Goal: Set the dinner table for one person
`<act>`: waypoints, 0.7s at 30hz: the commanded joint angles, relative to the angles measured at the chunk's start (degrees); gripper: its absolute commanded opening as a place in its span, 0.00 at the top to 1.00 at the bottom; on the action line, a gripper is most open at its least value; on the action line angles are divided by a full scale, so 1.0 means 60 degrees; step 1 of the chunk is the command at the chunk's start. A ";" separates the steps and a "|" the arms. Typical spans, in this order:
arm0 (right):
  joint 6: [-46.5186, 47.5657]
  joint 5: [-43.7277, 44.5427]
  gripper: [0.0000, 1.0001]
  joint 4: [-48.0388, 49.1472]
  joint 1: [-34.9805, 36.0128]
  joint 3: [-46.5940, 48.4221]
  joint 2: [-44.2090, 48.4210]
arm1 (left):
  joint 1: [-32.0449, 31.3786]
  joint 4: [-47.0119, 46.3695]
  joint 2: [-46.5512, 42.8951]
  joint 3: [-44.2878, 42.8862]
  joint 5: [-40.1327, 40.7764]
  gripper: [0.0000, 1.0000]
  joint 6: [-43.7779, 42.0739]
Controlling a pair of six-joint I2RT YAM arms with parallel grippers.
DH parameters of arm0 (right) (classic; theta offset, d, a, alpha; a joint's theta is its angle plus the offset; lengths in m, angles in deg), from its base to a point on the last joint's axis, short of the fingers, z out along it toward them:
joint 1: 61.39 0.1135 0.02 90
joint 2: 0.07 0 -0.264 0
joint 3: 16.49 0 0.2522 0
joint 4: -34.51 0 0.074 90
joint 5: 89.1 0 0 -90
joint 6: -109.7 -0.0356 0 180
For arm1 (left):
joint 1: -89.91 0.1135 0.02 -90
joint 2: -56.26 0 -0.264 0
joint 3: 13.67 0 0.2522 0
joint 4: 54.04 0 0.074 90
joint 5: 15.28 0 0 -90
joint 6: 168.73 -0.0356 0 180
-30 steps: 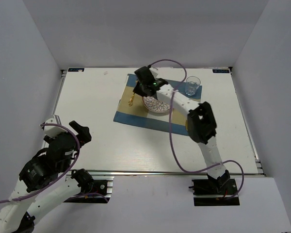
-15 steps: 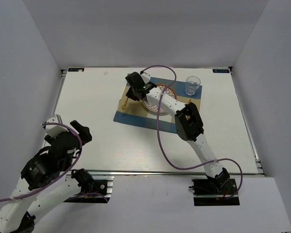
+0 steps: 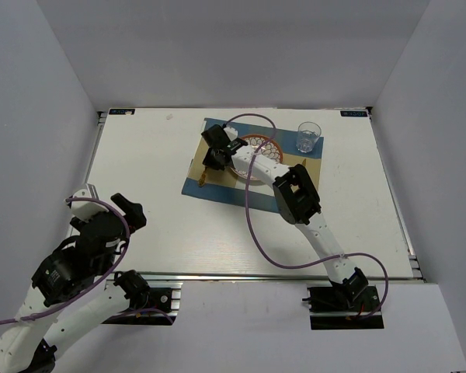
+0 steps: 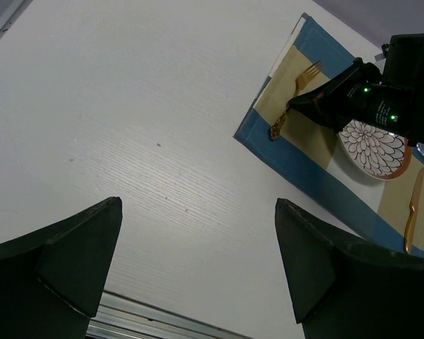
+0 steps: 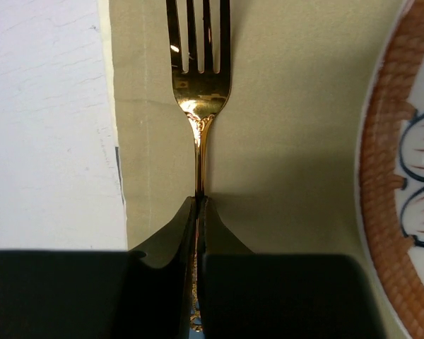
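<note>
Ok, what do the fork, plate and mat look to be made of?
The fork: metal, polished gold finish, going by its mirror-like glints. The plate: probably glazed ceramic, smooth with a painted petal pattern and brown rim. The mat: likely woven cloth, matte tan and blue, no shine.

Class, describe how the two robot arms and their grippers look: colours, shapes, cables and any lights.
The left arm and the right arm have white links with black joint housings, and a purple cable loops along each. The left gripper has two broad, black, wedge-shaped fingers; the right gripper has black tapering ones. Green lights glow on the right wrist.
</note>
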 commanded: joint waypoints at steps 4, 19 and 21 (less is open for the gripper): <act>0.0162 -0.0591 1.00 0.0501 0.0062 0.0389 -0.0471 | 0.0048 -0.0020 -0.0049 -0.0164 0.0274 0.02 0.0217; -0.0512 -0.0532 1.00 0.0647 0.0077 -0.0327 -0.0281 | 0.0048 -0.0049 -0.0123 -0.0150 0.0260 0.02 0.0188; -0.0498 -0.0503 1.00 0.0604 0.0135 -0.0285 -0.0266 | 0.0048 -0.0049 -0.0166 -0.0150 0.0260 0.02 0.0188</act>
